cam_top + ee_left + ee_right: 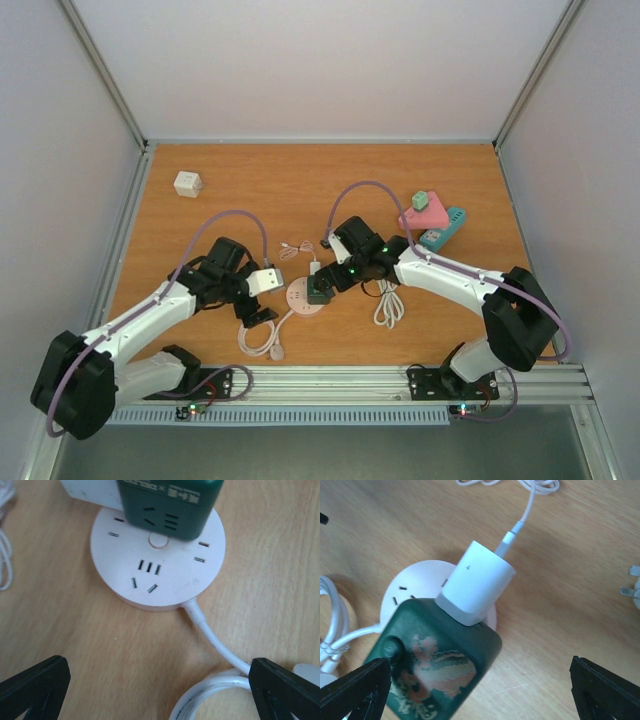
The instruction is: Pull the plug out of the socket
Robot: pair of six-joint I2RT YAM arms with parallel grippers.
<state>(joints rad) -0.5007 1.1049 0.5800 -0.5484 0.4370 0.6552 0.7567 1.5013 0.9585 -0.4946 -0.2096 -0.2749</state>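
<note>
A round white socket (300, 298) lies on the wooden table. A dark green adapter cube (319, 290) stands plugged into it, and a white charger plug (477, 582) with a white cable (527, 510) sits in the adapter's side. My right gripper (333, 280) is open just right of the adapter; in the right wrist view the adapter (435, 675) lies between the spread fingers, near the left one. My left gripper (258, 310) is open and empty just left of the socket (157, 565), over its white cord (215, 640).
The socket's cord coils near the front edge (262, 340). Another coiled white cable (388, 305) lies under the right arm. A small white cube (187, 184) is at the back left. Pink (425, 215) and teal (443, 228) boxes are at the back right.
</note>
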